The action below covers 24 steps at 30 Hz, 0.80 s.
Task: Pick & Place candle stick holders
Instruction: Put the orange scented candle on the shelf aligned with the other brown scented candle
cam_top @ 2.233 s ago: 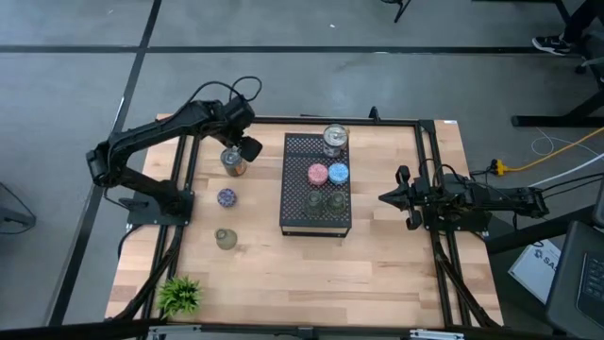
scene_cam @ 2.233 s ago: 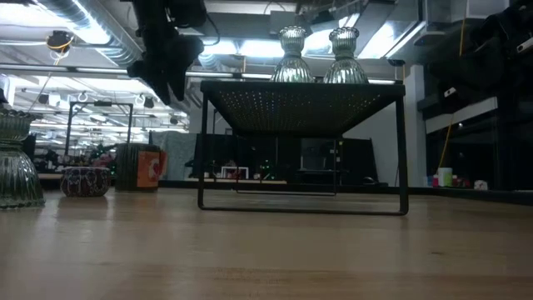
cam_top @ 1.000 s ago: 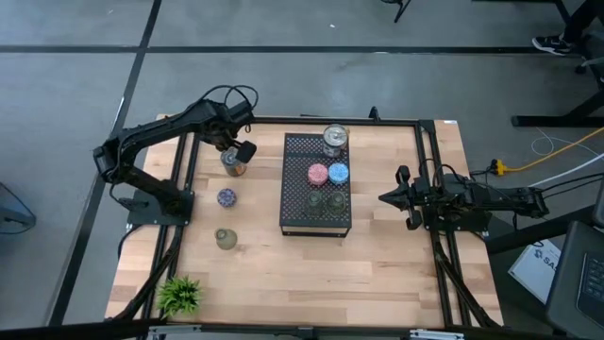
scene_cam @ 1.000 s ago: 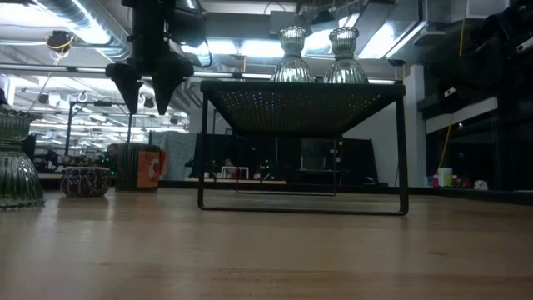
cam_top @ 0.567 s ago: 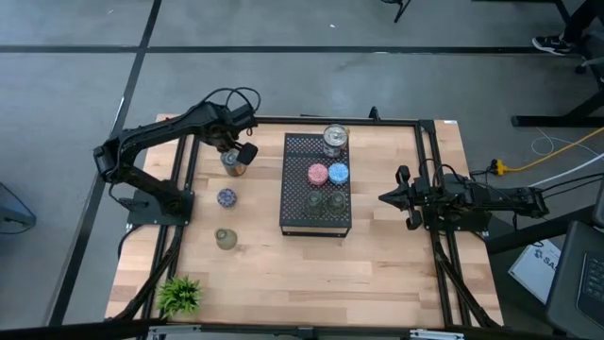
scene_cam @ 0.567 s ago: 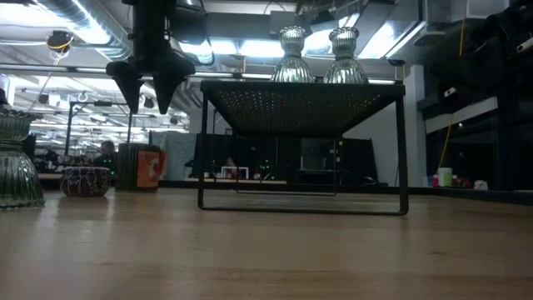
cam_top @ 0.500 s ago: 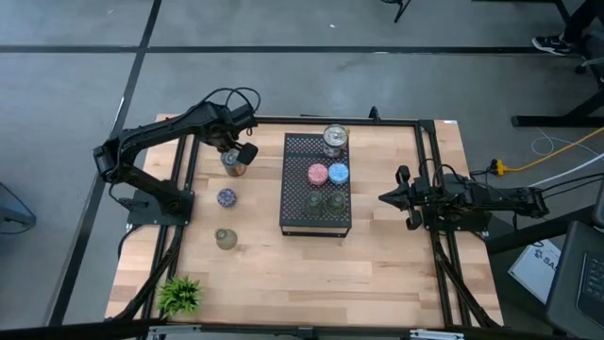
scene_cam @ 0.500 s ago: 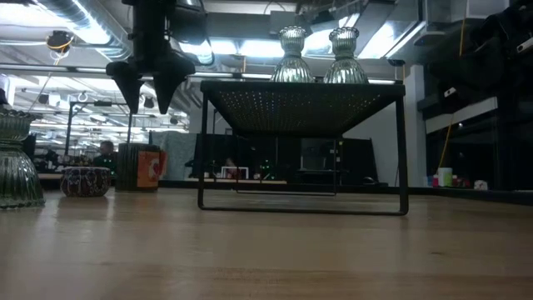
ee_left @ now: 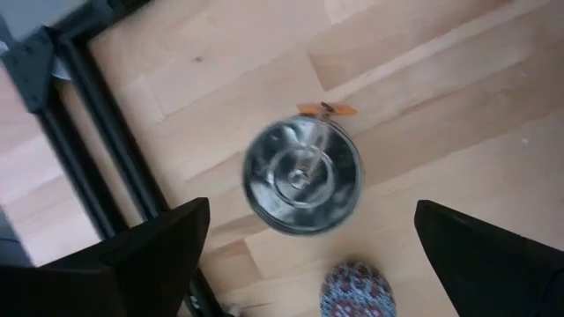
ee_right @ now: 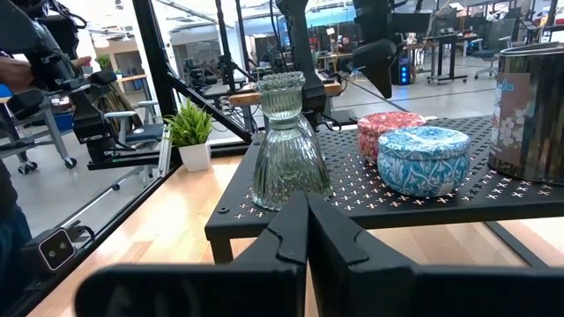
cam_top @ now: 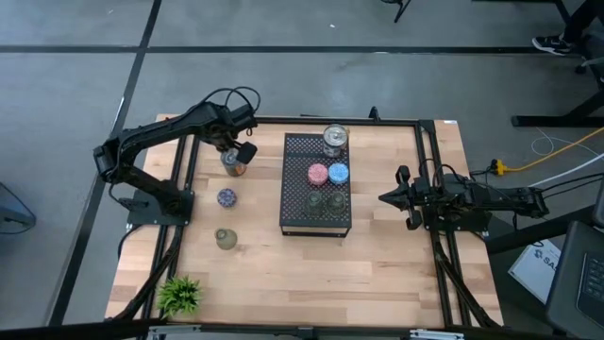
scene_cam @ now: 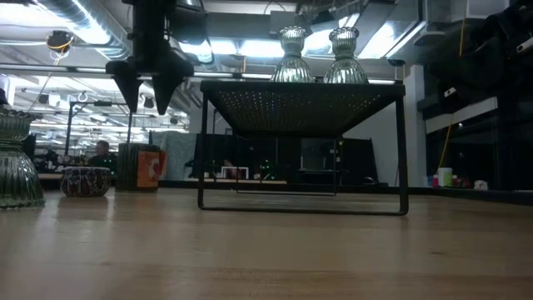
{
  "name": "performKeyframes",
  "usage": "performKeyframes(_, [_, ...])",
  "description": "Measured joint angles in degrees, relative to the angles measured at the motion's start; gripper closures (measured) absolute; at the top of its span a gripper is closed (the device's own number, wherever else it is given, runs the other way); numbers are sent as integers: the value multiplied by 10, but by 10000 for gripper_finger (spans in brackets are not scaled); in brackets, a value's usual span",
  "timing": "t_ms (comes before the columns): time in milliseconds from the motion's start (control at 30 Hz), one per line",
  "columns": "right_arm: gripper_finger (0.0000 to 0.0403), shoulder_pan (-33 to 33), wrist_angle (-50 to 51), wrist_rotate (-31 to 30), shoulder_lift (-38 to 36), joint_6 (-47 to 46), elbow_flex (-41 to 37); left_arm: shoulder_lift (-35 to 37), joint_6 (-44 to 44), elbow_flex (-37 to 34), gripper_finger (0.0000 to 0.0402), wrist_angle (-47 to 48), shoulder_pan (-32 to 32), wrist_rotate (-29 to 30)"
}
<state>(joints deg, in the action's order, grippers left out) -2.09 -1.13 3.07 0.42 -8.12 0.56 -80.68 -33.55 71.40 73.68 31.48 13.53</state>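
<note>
— Left gripper (cam_top: 234, 151)?
— Fingers spread wide, empty, poised above the silvery holder (ee_left: 302, 177) near the tabletop's (cam_top: 377, 274) far left corner.

— Right gripper (cam_top: 389, 197)?
— Fingers pressed together, parked beside the black tray's (cam_top: 294, 212) right edge.

— Other holders?
— Patterned holder (cam_top: 226, 197) and olive holder (cam_top: 226, 239) along the left edge; pink holder (cam_top: 317, 175), blue holder (cam_top: 338, 173) and two glass holders (ee_right: 287, 155) on the tray.
</note>
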Motion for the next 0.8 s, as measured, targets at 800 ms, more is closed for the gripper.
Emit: performKeyframes(800, [398,0,0,0,0,0,0,0,16,-74,2,-45,50,-63])
